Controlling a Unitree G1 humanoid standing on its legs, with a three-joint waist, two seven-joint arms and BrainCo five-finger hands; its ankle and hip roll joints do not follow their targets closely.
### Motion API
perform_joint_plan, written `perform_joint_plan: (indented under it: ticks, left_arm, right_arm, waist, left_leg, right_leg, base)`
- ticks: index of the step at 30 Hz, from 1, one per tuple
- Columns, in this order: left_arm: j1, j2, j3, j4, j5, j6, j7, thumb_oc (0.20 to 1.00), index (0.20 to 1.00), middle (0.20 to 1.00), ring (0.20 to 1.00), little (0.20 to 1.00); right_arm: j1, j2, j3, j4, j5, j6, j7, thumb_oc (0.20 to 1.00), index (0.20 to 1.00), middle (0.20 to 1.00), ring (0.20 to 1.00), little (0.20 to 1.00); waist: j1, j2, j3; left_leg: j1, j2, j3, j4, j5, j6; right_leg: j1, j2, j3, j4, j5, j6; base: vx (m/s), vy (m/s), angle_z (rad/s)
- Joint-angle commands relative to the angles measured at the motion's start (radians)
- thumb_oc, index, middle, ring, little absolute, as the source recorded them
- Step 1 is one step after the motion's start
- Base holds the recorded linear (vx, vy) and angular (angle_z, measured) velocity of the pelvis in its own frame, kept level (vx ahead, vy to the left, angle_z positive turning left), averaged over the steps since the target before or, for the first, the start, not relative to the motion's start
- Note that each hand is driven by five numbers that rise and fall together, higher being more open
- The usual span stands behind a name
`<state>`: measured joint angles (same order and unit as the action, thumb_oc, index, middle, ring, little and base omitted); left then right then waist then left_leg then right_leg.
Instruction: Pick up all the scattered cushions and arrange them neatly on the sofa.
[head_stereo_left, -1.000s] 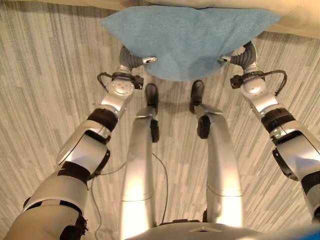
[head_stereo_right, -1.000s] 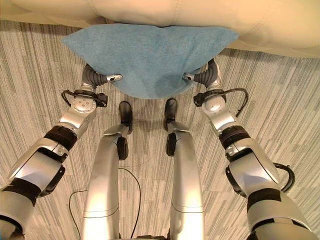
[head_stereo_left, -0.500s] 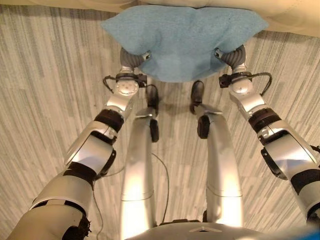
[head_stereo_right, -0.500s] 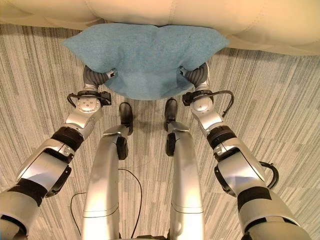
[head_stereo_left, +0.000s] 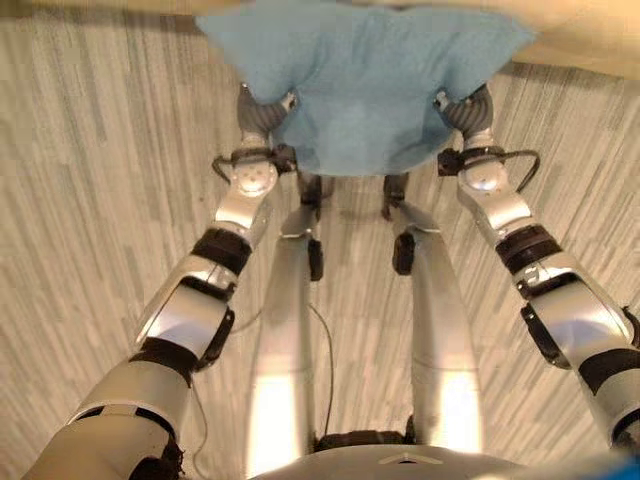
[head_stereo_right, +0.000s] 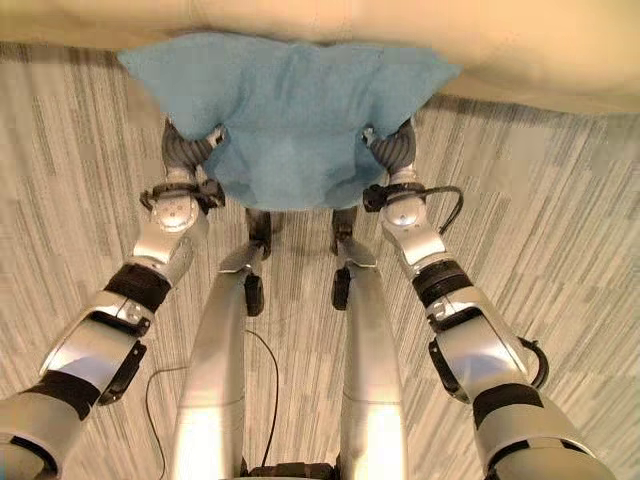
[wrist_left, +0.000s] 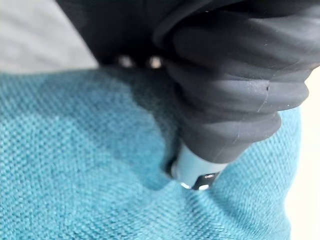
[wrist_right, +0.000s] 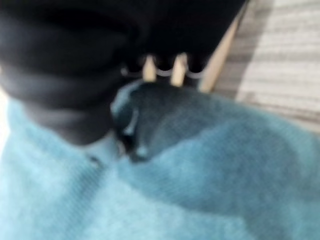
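Nearest, striped grey-and-cream carpet floor (head_stereo_left: 90, 230), running under both arms. Farther out, left hand (head_stereo_left: 262, 112) at the left edge of a large blue woven-fabric cushion (head_stereo_left: 365, 80); right hand (head_stereo_left: 468, 110) at the cushion's right edge. Cushion held between the two hands above the floor, its lower rounded edge hanging toward the robot, its corners spreading outward past each wrist. Left hand's thumb (wrist_left: 195, 172) pressed into the cloth, denting it, dark ribbed cover close against the weave; remaining fingers buried under the cushion, the hand closed on it. Right hand (wrist_right: 75, 100) likewise sunk into the blue fabric (wrist_right: 210, 165), fingers hidden, closed on the cushion. Farthest, cream leather sofa (head_stereo_right: 520, 45), its front edge just behind the cushion's upper edge, cushion overlapping it from this angle; contact between the two not determinable.
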<state>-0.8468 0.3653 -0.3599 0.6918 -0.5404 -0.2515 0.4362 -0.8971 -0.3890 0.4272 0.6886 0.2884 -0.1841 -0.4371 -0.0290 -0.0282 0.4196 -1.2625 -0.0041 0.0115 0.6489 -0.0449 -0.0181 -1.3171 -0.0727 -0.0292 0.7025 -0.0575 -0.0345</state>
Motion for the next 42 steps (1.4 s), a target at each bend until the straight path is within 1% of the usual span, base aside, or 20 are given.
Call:
perform_joint_plan:
  ticks: [1,9,10,15,17,19,21,22,26,27,28,30,32,33,34,35,37,38,39,42]
  left_arm:
    - [0.032,-0.100,-0.061,-0.150,0.048,-0.127,-0.098,0.200,0.200,0.200,0.200,0.200]
    - [0.189,-0.084,-0.066,-0.247,0.143,-0.122,-0.138,0.200,0.200,0.200,0.200,0.200]
    - [0.229,-0.079,-0.062,-0.265,0.165,-0.121,-0.147,0.200,0.200,0.200,0.200,0.200]
    - [0.354,-0.086,-0.051,-0.291,0.171,-0.109,-0.183,0.200,0.200,0.200,0.200,0.200]
    - [0.382,-0.091,-0.048,-0.293,0.169,-0.104,-0.192,0.200,0.200,0.200,0.200,0.200]
    - [0.442,-0.083,-0.036,-0.302,0.171,-0.093,-0.209,0.200,0.200,0.200,0.200,0.200]
    - [0.487,-0.078,-0.024,-0.305,0.189,-0.081,-0.221,0.200,0.200,0.200,0.200,0.200]
    - [0.512,-0.080,-0.013,-0.301,0.189,-0.080,-0.226,0.200,0.200,0.200,0.200,0.200]
    - [0.549,-0.083,-0.011,-0.287,0.205,-0.071,-0.249,0.200,0.200,0.200,0.200,0.200]
    - [0.580,-0.089,-0.018,-0.283,0.225,-0.061,-0.262,0.200,0.200,0.200,0.200,0.200]
    - [0.582,-0.089,-0.019,-0.284,0.226,-0.061,-0.262,0.200,0.200,0.200,0.200,0.200]
    - [0.607,-0.106,-0.022,-0.283,0.209,-0.060,-0.279,0.200,0.200,0.200,0.200,0.200]
    - [0.607,-0.106,-0.022,-0.284,0.209,-0.060,-0.279,0.200,0.200,0.200,0.200,0.200]
    - [0.620,-0.115,-0.026,-0.276,0.205,-0.054,-0.286,0.200,0.200,0.200,0.200,0.200]
    - [0.630,-0.116,-0.028,-0.275,0.202,-0.044,-0.290,0.200,0.200,0.200,0.200,0.200]
    - [0.630,-0.116,-0.029,-0.275,0.202,-0.044,-0.290,0.200,0.200,0.200,0.200,0.200]
    - [0.638,-0.111,-0.024,-0.279,0.206,-0.035,-0.287,0.200,0.200,0.200,0.200,0.200]
    - [0.642,-0.108,-0.025,-0.286,0.207,-0.032,-0.285,0.200,0.200,0.200,0.200,0.200]
    - [0.639,-0.103,-0.017,-0.304,0.203,-0.031,-0.275,0.200,0.200,0.200,0.200,0.200]
    - [0.650,-0.099,-0.008,-0.309,0.200,-0.032,-0.276,0.200,0.200,0.200,0.200,0.200]
  right_arm:
    - [-0.012,0.086,0.019,-0.185,-0.069,-0.134,0.043,0.200,0.200,0.200,0.200,0.200]
    - [0.212,0.084,-0.026,-0.239,-0.097,-0.128,0.093,0.200,0.200,0.200,0.200,0.200]
    - [0.264,0.084,-0.033,-0.240,-0.108,-0.127,0.105,0.200,0.200,0.200,0.200,0.200]
    - [0.397,0.103,-0.040,-0.251,-0.112,-0.113,0.152,0.200,0.200,0.200,0.200,0.200]
    - [0.423,0.110,-0.044,-0.256,-0.115,-0.111,0.162,0.200,0.200,0.200,0.200,0.200]
    - [0.468,0.113,-0.060,-0.259,-0.120,-0.102,0.179,0.200,0.200,0.200,0.200,0.200]
    - [0.496,0.109,-0.076,-0.286,-0.132,-0.096,0.190,0.200,0.200,0.200,0.200,0.200]
    - [0.515,0.101,-0.086,-0.287,-0.138,-0.093,0.195,0.200,0.200,0.200,0.200,0.200]
    - [0.574,0.080,-0.112,-0.295,-0.139,-0.084,0.220,0.200,0.200,0.200,0.200,0.200]
    - [0.623,0.072,-0.133,-0.309,-0.138,-0.083,0.229,0.200,0.200,0.200,0.200,0.200]
    - [0.625,0.071,-0.133,-0.310,-0.138,-0.082,0.229,0.200,0.200,0.200,0.200,0.200]
    - [0.676,0.042,-0.156,-0.331,-0.147,-0.075,0.233,0.200,0.200,0.200,0.200,0.200]
    - [0.676,0.042,-0.156,-0.331,-0.147,-0.075,0.233,0.200,0.200,0.200,0.200,0.200]
    - [0.686,0.025,-0.155,-0.340,-0.152,-0.070,0.232,0.200,0.200,0.200,0.200,0.200]
    - [0.693,0.020,-0.160,-0.343,-0.149,-0.064,0.234,0.200,0.200,0.200,0.200,0.200]
    - [0.694,0.020,-0.160,-0.343,-0.149,-0.064,0.234,0.200,0.200,0.200,0.200,0.200]
    - [0.698,0.022,-0.167,-0.342,-0.150,-0.064,0.229,0.200,0.200,0.200,0.200,0.200]
    - [0.701,0.023,-0.169,-0.341,-0.150,-0.062,0.226,0.200,0.200,0.200,0.200,0.200]
    - [0.692,0.028,-0.168,-0.338,-0.145,-0.058,0.220,0.200,0.200,0.200,0.200,0.200]
    - [0.686,0.030,-0.170,-0.330,-0.149,-0.052,0.214,0.200,0.200,0.200,0.200,0.200]
  waist:
    - [-0.008,0.028,-0.165]
    - [-0.007,0.004,-0.191]
    - [-0.008,-0.002,-0.194]
    - [-0.002,-0.019,-0.202]
    - [0.000,-0.017,-0.209]
    - [0.001,-0.012,-0.220]
    - [0.001,-0.005,-0.232]
    - [-0.005,-0.010,-0.251]
    - [-0.021,-0.026,-0.300]
    - [-0.028,-0.032,-0.322]
    - [-0.028,-0.032,-0.321]
    - [-0.041,-0.033,-0.340]
    - [-0.042,-0.032,-0.340]
    - [-0.042,-0.042,-0.340]
    - [-0.036,-0.056,-0.343]
    - [-0.035,-0.055,-0.344]
    - [-0.022,-0.069,-0.351]
    - [-0.015,-0.070,-0.351]
    - [0.003,-0.064,-0.346]
    - [0.015,-0.057,-0.353]
  left_leg:
    - [0.035,-0.036,-0.053,-0.072,-0.054,-0.007]
    - [0.398,-0.043,-0.079,-0.244,-0.051,-0.011]
    - [0.482,-0.048,-0.078,-0.285,-0.021,-0.007]
    - [0.727,-0.051,-0.067,-0.355,-0.039,0.005]
    - [0.774,-0.053,-0.067,-0.375,-0.041,0.009]
    - [0.886,-0.050,-0.062,-0.425,-0.044,0.019]
    - [0.979,-0.045,-0.050,-0.459,-0.050,0.022]
    - [1.020,-0.058,-0.048,-0.476,-0.049,0.022]
    - [1.157,-0.087,-0.072,-0.536,-0.063,0.018]
    - [1.202,-0.096,-0.074,-0.539,-0.077,0.011]
    - [1.204,-0.095,-0.075,-0.540,-0.077,0.011]
    - [1.182,-0.076,-0.046,-0.454,-0.047,-0.049]
    - [1.178,-0.075,-0.048,-0.448,-0.050,-0.049]
    - [1.137,-0.052,-0.004,-0.326,-0.045,-0.062]
    - [1.087,-0.026,0.036,-0.300,-0.075,-0.037]
    - [1.086,-0.025,0.037,-0.297,-0.078,-0.037]
    - [1.049,-0.020,0.032,-0.349,-0.086,-0.020]
    - [1.036,-0.022,0.018,-0.384,-0.066,-0.020]
    - [0.994,-0.022,-0.023,-0.451,0.001,-0.036]
    - [0.998,-0.008,-0.026,-0.512,0.027,-0.040]
  right_leg:
    - [0.106,0.003,-0.048,-0.030,-0.094,0.081]
    - [0.453,-0.028,-0.080,-0.223,-0.057,0.106]
    - [0.532,-0.033,-0.085,-0.269,-0.018,0.110]
    - [0.769,-0.037,-0.079,-0.349,0.002,0.132]
    - [0.805,-0.038,-0.075,-0.352,0.009,0.140]
    - [0.855,-0.021,-0.051,-0.309,0.046,0.156]
    - [0.897,0.021,-0.027,-0.271,0.020,0.159]
    - [0.934,0.060,0.004,-0.341,0.007,0.145]
    - [1.033,0.097,0.014,-0.542,0.030,0.136]
    - [1.103,0.097,0.024,-0.585,0.037,0.119]
    - [1.106,0.097,0.024,-0.586,0.037,0.119]
    - [1.167,0.083,-0.004,-0.608,0.034,0.104]
    - [1.167,0.084,-0.005,-0.609,0.034,0.104]
    - [1.198,0.072,-0.021,-0.617,0.027,0.091]
    - [1.216,0.057,-0.023,-0.623,0.015,0.085]
    - [1.216,0.058,-0.022,-0.622,0.014,0.085]
    - [1.229,0.057,-0.017,-0.634,0.009,0.087]
    - [1.240,0.060,-0.015,-0.641,0.008,0.088]
    - [1.265,0.076,0.003,-0.650,-0.003,0.086]
    - [1.303,0.087,0.026,-0.653,-0.026,0.081]
  base:
    - [-0.03,0.013,0.08]
    - [-0.01,0.050,0.09]
    - [-0.01,0.118,0.07]
    - [0.13,0.121,0.00]
    - [0.16,0.105,-0.12]
    - [0.26,0.180,-0.12]
    - [0.24,0.136,-0.29]
    - [0.27,0.024,-0.35]
    - [0.38,-0.067,-0.08]
    - [0.31,-0.070,0.40]
    - [0.39,-0.100,0.46]
    - [0.22,-0.087,0.30]
    - [0.06,-0.042,0.47]
    - [0.16,-0.092,0.29]
    - [0.16,-0.090,0.10]
    - [0.13,-0.053,0.19]
    - [0.14,-0.030,0.17]
    - [0.22,0.017,0.02]
    - [0.21,0.051,0.02]
    - [0.24,0.109,-0.32]
